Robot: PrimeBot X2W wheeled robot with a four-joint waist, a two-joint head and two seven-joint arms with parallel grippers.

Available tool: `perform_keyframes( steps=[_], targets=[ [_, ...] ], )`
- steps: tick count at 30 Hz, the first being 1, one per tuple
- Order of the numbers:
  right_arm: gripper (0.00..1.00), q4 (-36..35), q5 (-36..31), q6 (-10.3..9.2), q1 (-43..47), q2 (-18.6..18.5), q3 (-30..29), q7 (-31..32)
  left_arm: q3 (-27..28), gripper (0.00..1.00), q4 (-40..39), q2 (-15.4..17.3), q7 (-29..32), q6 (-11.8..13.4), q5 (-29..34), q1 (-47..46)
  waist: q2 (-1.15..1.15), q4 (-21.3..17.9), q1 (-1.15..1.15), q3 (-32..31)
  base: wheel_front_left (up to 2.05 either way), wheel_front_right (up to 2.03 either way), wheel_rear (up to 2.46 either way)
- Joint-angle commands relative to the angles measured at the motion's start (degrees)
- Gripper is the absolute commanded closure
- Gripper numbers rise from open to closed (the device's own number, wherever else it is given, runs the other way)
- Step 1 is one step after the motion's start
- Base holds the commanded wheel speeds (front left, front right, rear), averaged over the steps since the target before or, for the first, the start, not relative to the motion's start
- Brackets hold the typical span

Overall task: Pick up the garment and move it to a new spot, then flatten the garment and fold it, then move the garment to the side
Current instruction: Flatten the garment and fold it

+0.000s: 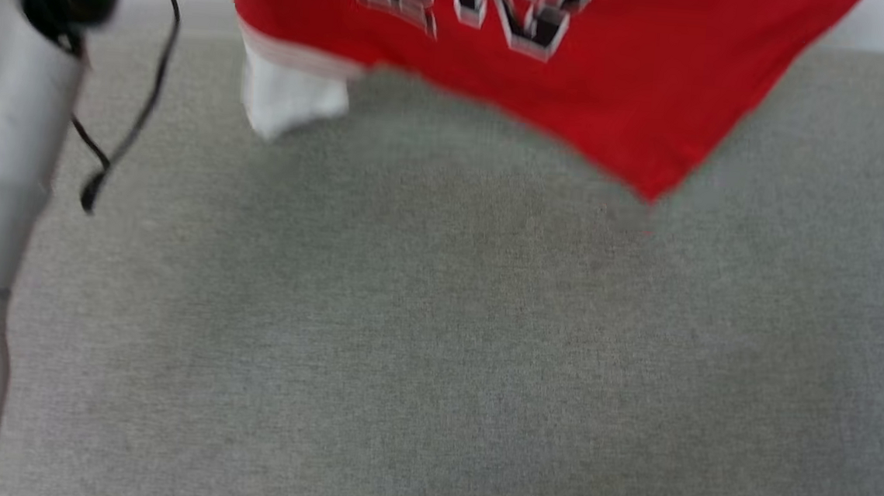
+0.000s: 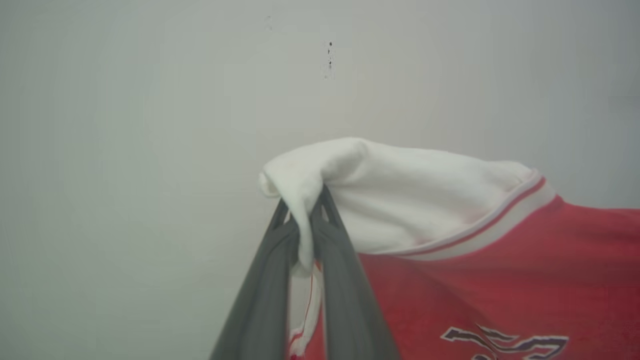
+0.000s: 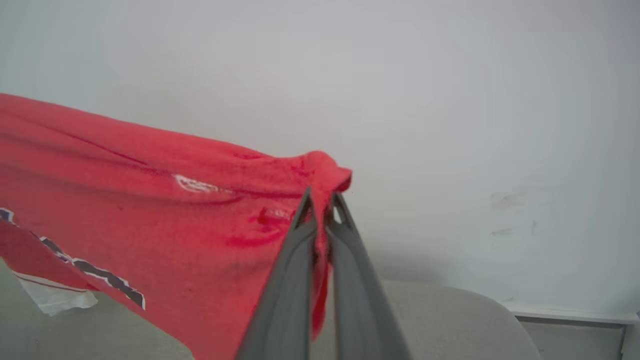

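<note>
The garment [image 1: 594, 80], a red jersey with white sleeves and black white-outlined print, hangs in the air across the top of the head view, one red corner and a white sleeve [image 1: 289, 101] dangling over the grey surface. My left gripper [image 2: 305, 202] is shut on the white sleeve [image 2: 400, 200], with the garment's red body [image 2: 500, 280] spreading to its right. My right gripper [image 3: 322, 200] is shut on a bunched red edge of the garment [image 3: 150, 210], whose body stretches away to the left.
A grey fabric-covered surface [image 1: 435, 341] lies below the hanging cloth. My pale left arm [image 1: 5, 155] with a loose black cable [image 1: 132, 117] stands at the head view's left edge. A pale wall [image 3: 475, 125] rises behind, and the surface's rounded edge [image 3: 500, 310] shows below it.
</note>
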Motion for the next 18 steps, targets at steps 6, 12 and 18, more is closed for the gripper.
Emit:
perform_keyframes(
  steps=[6,12,18],
  targets=[
    [1.0,3.8,-2.2,-0.04,-11.8,1.0,-0.9,-6.5,0.9,1.0,5.0,-0.1,-4.5,-1.3,2.5,-12.7,0.0,-1.8,-0.01,9.4,0.0,0.0,0.0],
    [1.0,6.6,-3.4,-0.04,-20.8,1.3,-1.0,-10.5,1.2,1.0,8.3,0.1,-7.0,-2.4,3.9,-21.1,0.0,-2.8,-0.01,17.3,0.0,0.0,0.0],
    [1.0,10.8,-2.4,-0.04,-27.3,3.0,0.4,-15.2,1.8,1.0,14.1,-0.5,-10.9,-4.3,3.6,-26.3,0.0,-3.9,-0.01,25.4,0.0,0.0,0.0]
  ],
)
